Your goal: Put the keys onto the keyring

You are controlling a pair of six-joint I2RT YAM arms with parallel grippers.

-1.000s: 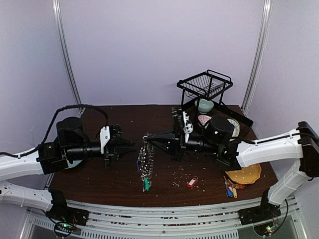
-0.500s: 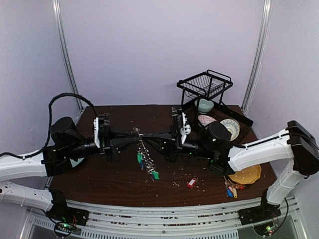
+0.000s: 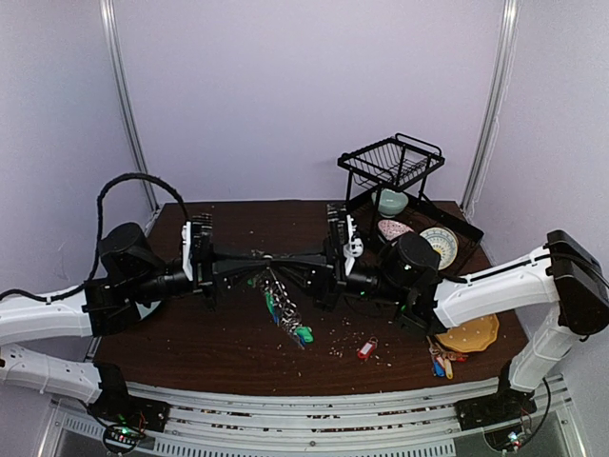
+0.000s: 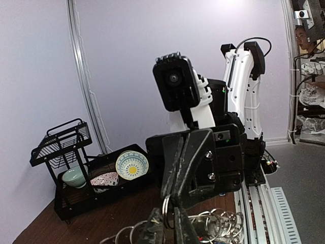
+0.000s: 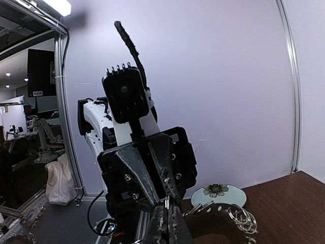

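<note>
The keyring (image 3: 274,282) is a bunch of silver loops hanging above the brown table (image 3: 228,333), with green and blue tagged keys (image 3: 301,332) dangling low. My left gripper (image 3: 259,258) and right gripper (image 3: 279,259) meet tip to tip at its top. In the left wrist view my left gripper (image 4: 167,229) has its fingers close on either side of a small ring, and the right gripper (image 4: 176,202) is shut on that ring. Loops (image 4: 218,223) hang beside it. In the right wrist view the right gripper (image 5: 169,223) pinches the ring against the left gripper (image 5: 166,199).
A loose red-tagged key (image 3: 366,348) lies on the table at front right. A small bunch of red, yellow and blue tagged keys (image 3: 441,362) lies by a yellow plate (image 3: 466,333). A black dish rack (image 3: 392,162) and a tray with bowls (image 3: 419,233) stand at back right. Crumbs litter the table.
My left gripper came from open and apart at the left to the ring's top and narrowed onto it. The right gripper shifted left with the keyring, which swung.
</note>
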